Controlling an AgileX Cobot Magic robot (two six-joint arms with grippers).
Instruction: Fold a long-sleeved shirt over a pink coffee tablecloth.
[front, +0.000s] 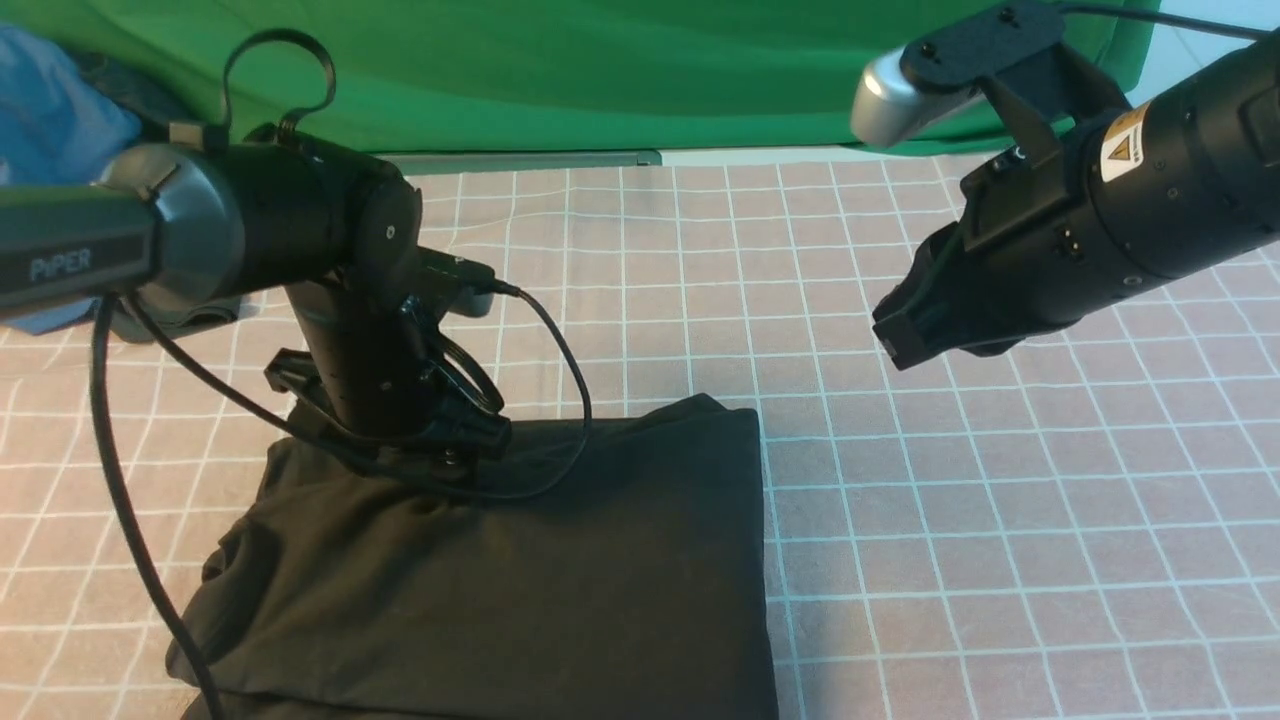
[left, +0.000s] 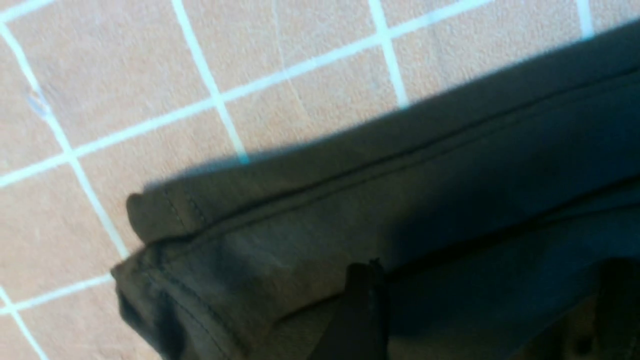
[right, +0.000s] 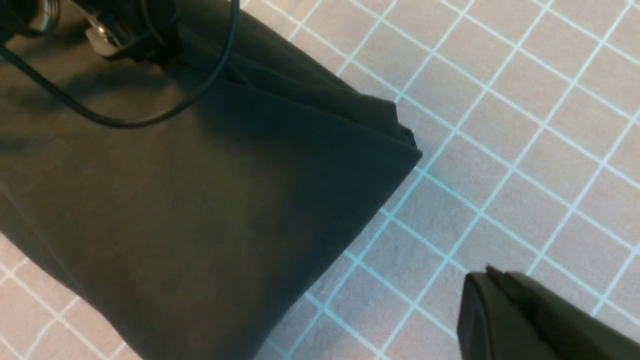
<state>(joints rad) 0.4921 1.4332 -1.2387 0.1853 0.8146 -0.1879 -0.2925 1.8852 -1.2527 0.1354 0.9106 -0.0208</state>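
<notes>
One long-sleeved shirt folded, lower left of frame, on one pink coffee tablecloth. Two grippers: left gripper spread apart over shirt; right gripper closed, empty, upper right.

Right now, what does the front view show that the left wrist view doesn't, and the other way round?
Front only: both arms, the left end effector low on the folded long-sleeved shirt at its far edge, the right end effector shut and raised over bare cloth, the green cloth and a blue garment behind. Left wrist only: a close look at the shirt's stitched hem corner, with layered edges. Both: the black shirt lying on the pink coffee tablecloth.
</notes>
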